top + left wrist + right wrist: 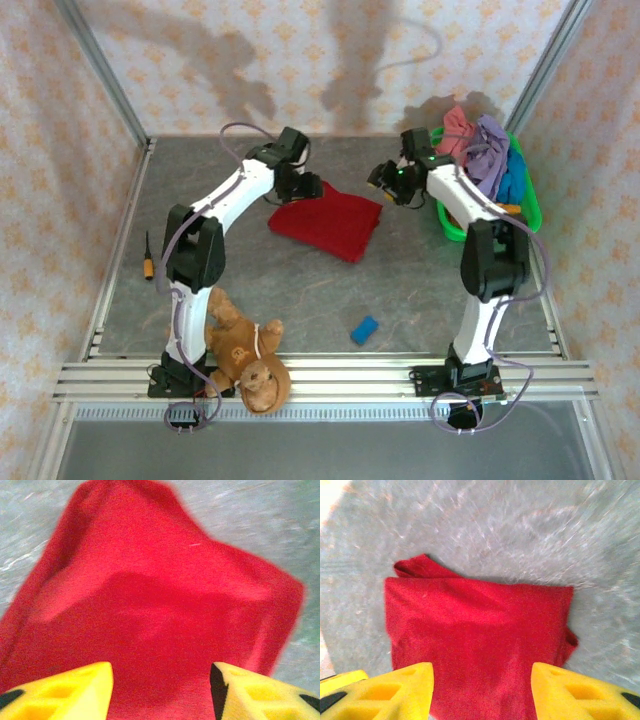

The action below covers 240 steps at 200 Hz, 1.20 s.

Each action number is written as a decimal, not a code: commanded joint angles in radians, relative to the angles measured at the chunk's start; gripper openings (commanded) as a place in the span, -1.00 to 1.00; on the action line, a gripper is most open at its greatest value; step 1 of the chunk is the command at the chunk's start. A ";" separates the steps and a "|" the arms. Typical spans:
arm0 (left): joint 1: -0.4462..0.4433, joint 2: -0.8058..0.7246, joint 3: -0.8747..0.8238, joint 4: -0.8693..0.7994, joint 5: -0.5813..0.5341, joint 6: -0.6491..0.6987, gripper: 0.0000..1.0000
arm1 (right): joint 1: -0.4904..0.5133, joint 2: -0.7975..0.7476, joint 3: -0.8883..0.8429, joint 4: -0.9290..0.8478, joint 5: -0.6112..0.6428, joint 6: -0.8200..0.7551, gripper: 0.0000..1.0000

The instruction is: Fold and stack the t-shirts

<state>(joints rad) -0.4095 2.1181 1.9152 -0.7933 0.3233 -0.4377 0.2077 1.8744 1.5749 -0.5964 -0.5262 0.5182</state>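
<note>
Left jaws: spread, the two yellow fingers (65, 690) standing apart over the dark red t-shirt (328, 220) with nothing pinched between them. From above they hang at the shirt's far left corner; whether they touch the cloth cannot be told.

Right jaws: likewise spread, yellow fingers (395, 690) apart and empty, held just beside the shirt's far right corner.

The dark red t-shirt lies flat on the grey desk (300, 290) between the two arms, folded to a rough rectangle. In the right wrist view a small bunch of cloth sticks out at one far corner and another at the opposite side edge. The left wrist view is blurred and shows the cloth close beneath the fingers, with soft creases.

Right of the shirt, beyond the right arm, stands a green basket (452, 232). It holds a heap of tees: salmon pink (455, 125), lavender (490, 150), teal blue (513, 175) and a sliver of orange-yellow (508, 208).

Nearer than the shirt lies a small blue block (364, 329). Nearer and to the left, a brown teddy bear (245, 355) lies by the left arm's base. Well left of the shirt, close to the desk's edge, lies an orange-handled tool (150, 262).
</note>
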 commanded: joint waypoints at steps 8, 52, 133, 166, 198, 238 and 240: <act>-0.115 0.099 0.142 -0.187 -0.148 0.068 0.23 | -0.065 -0.115 0.004 -0.144 0.031 -0.103 0.09; -0.204 0.276 0.342 -0.312 -0.253 0.068 0.43 | -0.152 -0.207 -0.088 -0.154 -0.025 -0.126 0.09; -0.184 0.385 0.367 -0.368 -0.296 0.084 0.93 | -0.183 -0.237 -0.133 -0.164 -0.072 -0.140 0.10; -0.155 0.382 0.335 -0.335 -0.263 0.073 0.99 | -0.183 -0.248 -0.127 -0.178 -0.064 -0.143 0.10; -0.086 0.413 0.391 -0.404 -0.228 0.087 0.99 | -0.185 -0.246 -0.118 -0.187 -0.056 -0.145 0.10; 0.022 0.420 0.439 -0.478 -0.230 0.134 0.99 | -0.184 -0.233 -0.105 -0.200 -0.070 -0.146 0.10; 0.026 0.421 0.441 -0.483 -0.230 0.137 0.99 | -0.185 -0.233 -0.105 -0.200 -0.070 -0.145 0.10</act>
<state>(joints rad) -0.4591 2.5095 2.3112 -1.1702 0.1165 -0.3416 0.0288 1.6592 1.4452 -0.7650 -0.5919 0.3878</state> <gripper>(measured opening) 0.994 0.548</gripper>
